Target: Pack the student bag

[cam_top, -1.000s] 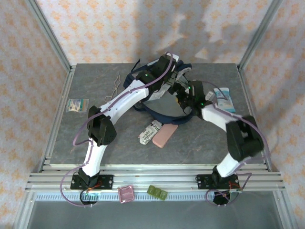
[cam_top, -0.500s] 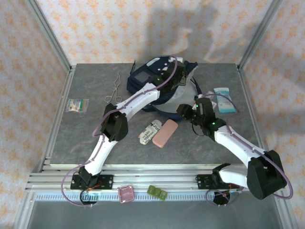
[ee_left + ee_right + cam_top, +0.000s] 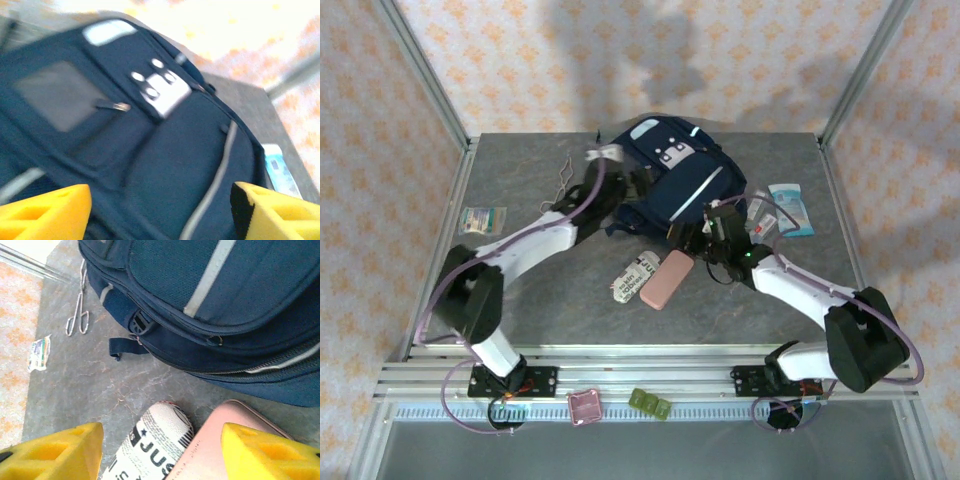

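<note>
The student bag (image 3: 675, 178) lies at the back middle of the table, navy with grey stripes and its white-grey patch facing up. In the left wrist view the student bag (image 3: 150, 130) is blurred. My left gripper (image 3: 638, 186) hovers at the bag's left side; this left gripper (image 3: 160, 200) is open, with nothing between its yellow fingers (image 3: 45, 212). My right gripper (image 3: 692, 240) stands open just in front of the bag. Below the right gripper (image 3: 162, 440) lie a newsprint-patterned roll (image 3: 150, 452) and a pink case (image 3: 220, 445), neither of them gripped.
Metal tongs (image 3: 560, 180) lie left of the bag, and a small packet (image 3: 482, 220) sits near the left edge. A blue-white packet (image 3: 790, 208) lies right of the bag. A pink piece (image 3: 586, 405) and a green piece (image 3: 650, 403) rest on the front rail.
The left gripper has opened and let go of the bag, which now lies flat, front up. The left arm has swung left. The right gripper has drawn back over the roll and pink case.
</note>
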